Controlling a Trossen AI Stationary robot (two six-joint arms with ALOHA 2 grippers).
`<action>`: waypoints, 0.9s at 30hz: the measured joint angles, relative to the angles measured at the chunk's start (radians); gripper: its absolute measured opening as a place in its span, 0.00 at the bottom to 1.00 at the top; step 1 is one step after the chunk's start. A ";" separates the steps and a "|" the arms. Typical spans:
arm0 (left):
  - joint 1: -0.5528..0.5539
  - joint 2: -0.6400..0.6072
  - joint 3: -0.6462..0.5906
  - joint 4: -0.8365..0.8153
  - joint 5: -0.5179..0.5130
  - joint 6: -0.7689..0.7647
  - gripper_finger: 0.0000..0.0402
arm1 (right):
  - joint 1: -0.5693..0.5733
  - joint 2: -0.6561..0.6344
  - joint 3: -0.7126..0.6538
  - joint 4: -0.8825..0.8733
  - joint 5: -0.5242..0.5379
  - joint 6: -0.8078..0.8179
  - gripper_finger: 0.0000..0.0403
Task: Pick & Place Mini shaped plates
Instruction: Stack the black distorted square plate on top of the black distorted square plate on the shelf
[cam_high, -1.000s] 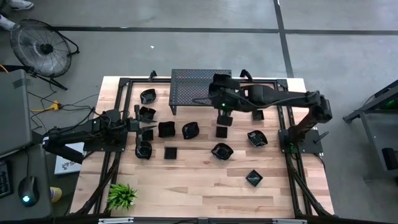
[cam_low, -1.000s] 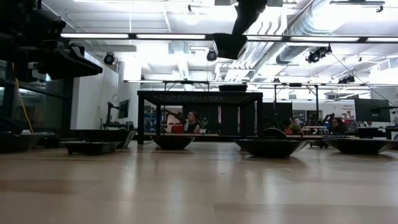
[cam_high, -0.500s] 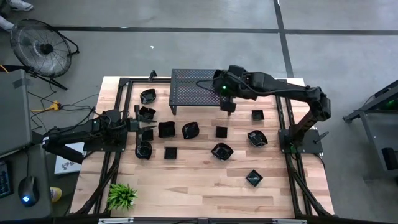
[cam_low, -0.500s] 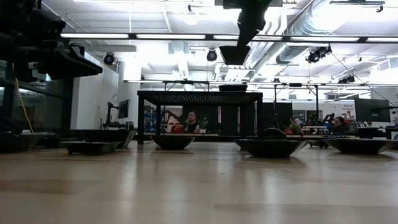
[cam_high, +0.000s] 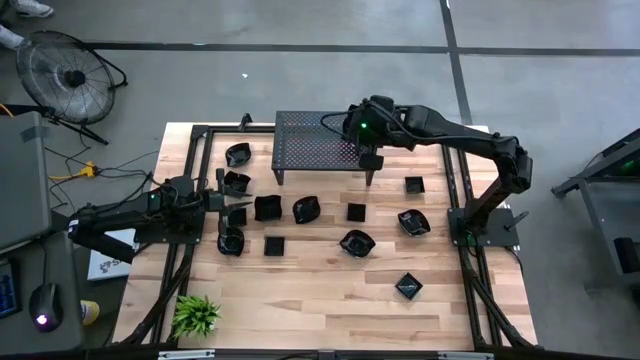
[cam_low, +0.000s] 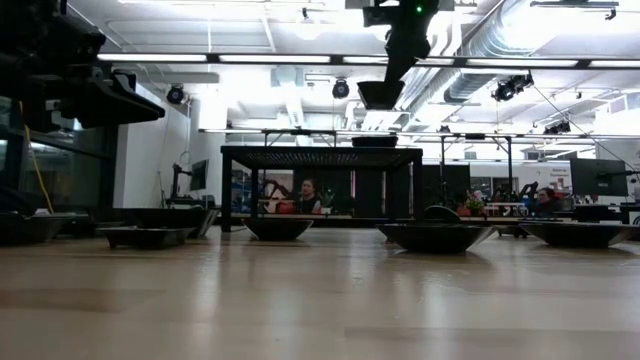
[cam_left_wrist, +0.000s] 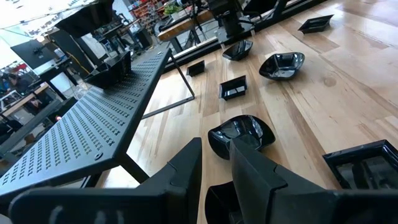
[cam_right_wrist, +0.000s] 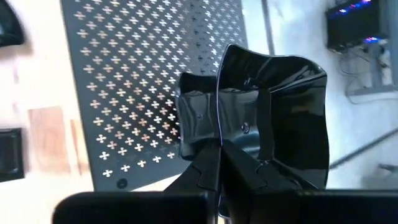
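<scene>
Since a second ago the right arm has swung from above the middle of the table back toward the black perforated stand (cam_high: 318, 148), carrying a plate with it; the left arm has not shifted.

At the left, the left gripper (cam_high: 228, 205) hovers above a cluster of small plates near the table's (cam_high: 330, 300) left edge. Its fingers (cam_left_wrist: 186, 171) stand a narrow way apart, and the wrist view shows nothing between them, though dishes lie just beyond the tips.

In the middle, loose plates are scattered on the wood: a square one (cam_high: 274, 245), a lobed one (cam_high: 307, 209), another lobed one (cam_high: 357, 242).

Toward the right, the right gripper (cam_high: 369, 165) hangs above the stand's right front corner, its fingers pinched tight on the rim of a held plate (cam_right_wrist: 273, 118). That plate is glossy black, with a wavy, roughly square outline and a raised rim, and it hangs edge-on from the fingers over the perforated top. More plates lie further right, one (cam_high: 413, 222) near the frame and one (cam_high: 407, 286) closer to the front.

As I judge it, the task is early. One dish (cam_left_wrist: 112, 70) appears to sit on the stand already, one is about to be set down, and about a dozen remain on the table.
</scene>
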 joint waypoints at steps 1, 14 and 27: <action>0.000 0.000 0.000 0.000 0.000 0.000 0.20 | -0.005 0.000 0.000 0.002 -0.018 -0.009 0.02; 0.000 0.000 0.000 0.000 0.000 0.000 0.20 | -0.059 0.000 0.000 0.025 -0.184 -0.040 0.02; 0.000 0.000 0.000 0.000 0.000 0.000 0.20 | -0.077 0.001 0.000 0.024 -0.268 -0.066 0.02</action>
